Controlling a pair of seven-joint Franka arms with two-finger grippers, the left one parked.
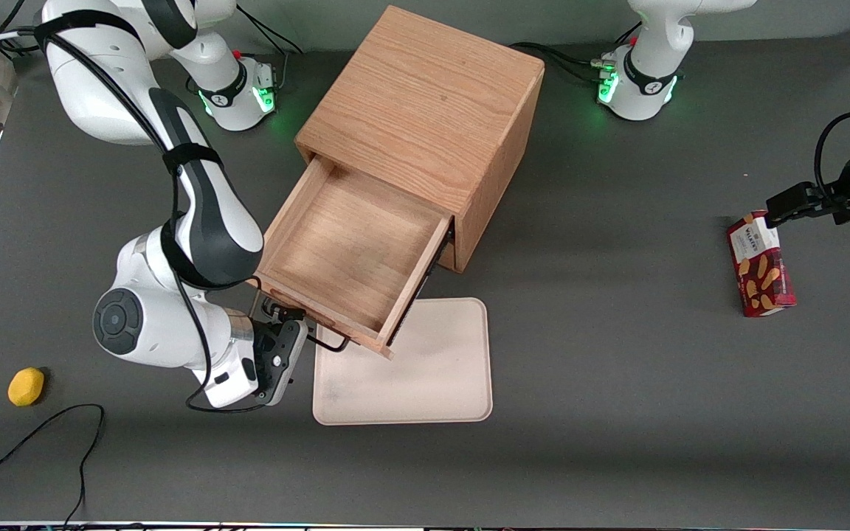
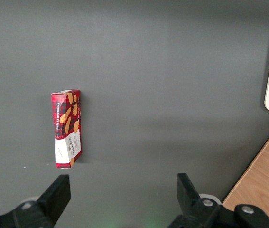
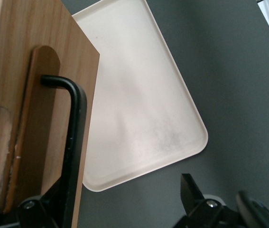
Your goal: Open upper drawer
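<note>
The oak cabinet (image 1: 425,103) stands in the middle of the table. Its upper drawer (image 1: 351,251) is pulled far out toward the front camera and its inside is bare. The long black wire handle (image 1: 329,343) runs along the drawer front, which also shows in the right wrist view (image 3: 44,118). My right gripper (image 1: 288,318) is at the handle end of the drawer front, open. In the right wrist view the gripper (image 3: 120,190) has its fingers wide apart, and the handle (image 3: 75,137) lies close beside one finger (image 3: 53,202). The bottom drawer is hidden under the upper one.
A beige tray (image 1: 425,369) lies on the table under and in front of the open drawer, also in the right wrist view (image 3: 139,95). A yellow fruit (image 1: 26,386) and a black cable (image 1: 41,435) lie toward the working arm's end. A red biscuit box (image 1: 761,265) lies toward the parked arm's end.
</note>
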